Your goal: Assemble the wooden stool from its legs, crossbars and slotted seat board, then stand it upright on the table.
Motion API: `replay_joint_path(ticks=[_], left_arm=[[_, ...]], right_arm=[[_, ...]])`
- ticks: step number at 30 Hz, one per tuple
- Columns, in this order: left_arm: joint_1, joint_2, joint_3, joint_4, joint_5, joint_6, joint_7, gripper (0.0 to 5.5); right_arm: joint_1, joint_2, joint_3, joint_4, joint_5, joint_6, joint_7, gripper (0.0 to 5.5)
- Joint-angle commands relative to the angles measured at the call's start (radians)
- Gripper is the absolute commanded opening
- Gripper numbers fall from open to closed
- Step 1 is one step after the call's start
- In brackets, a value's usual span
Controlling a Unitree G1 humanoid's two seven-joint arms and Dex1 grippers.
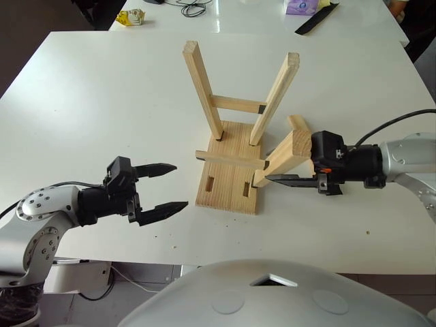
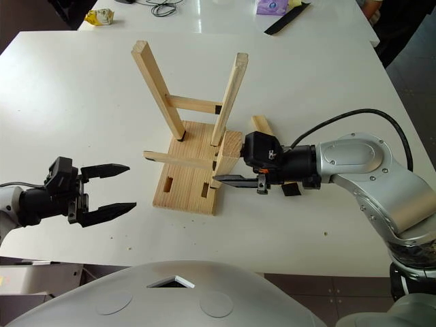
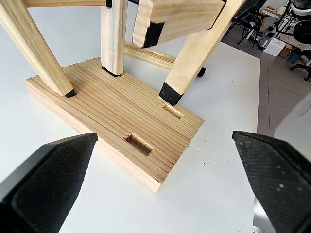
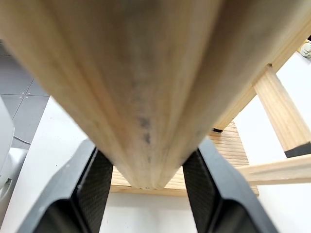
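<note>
R hand [image 1: 271, 170] clamped on a leg [image 1: 289, 151] at seat board's [image 1: 231, 187] 3 o'clock, L hand [image 1: 181, 184] wide open ~8 o'clock

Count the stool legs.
4: two upright legs in the board, joined by a crossbar; a tilted leg in the right gripper, foot at the board; a piece lying behind it, partly hidden, looks like the fourth.
</note>
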Motion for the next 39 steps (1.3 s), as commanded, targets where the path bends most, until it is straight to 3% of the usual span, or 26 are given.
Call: replay_joint_path(ticks=[1,9,29,39], left_arm=[[-0.019,0.005,-0.008,0.003,-0.007,0.011,0.004,5.13],[-0.028,-0.004,-0.01,0.011,-0.01,0.012,0.014,5.13],[-0.071,-0.001,-0.022,0.005,-0.04,0.045,0.02,5.13],[-0.068,-0.006,-0.017,0.0,-0.048,0.052,0.027,5.13]], right_arm=[[-0.005,0.019,-0.007,-0.024,0.052,0.047,-0.027,2.03],[-0.038,0.032,-0.05,-0.037,0.178,0.116,-0.065,2.02],[0.057,0.05,0.043,-0.006,0.012,0.015,-0.075,2.02],[0.142,-0.027,0.078,0.054,-0.07,-0.053,0.007,2.02]])
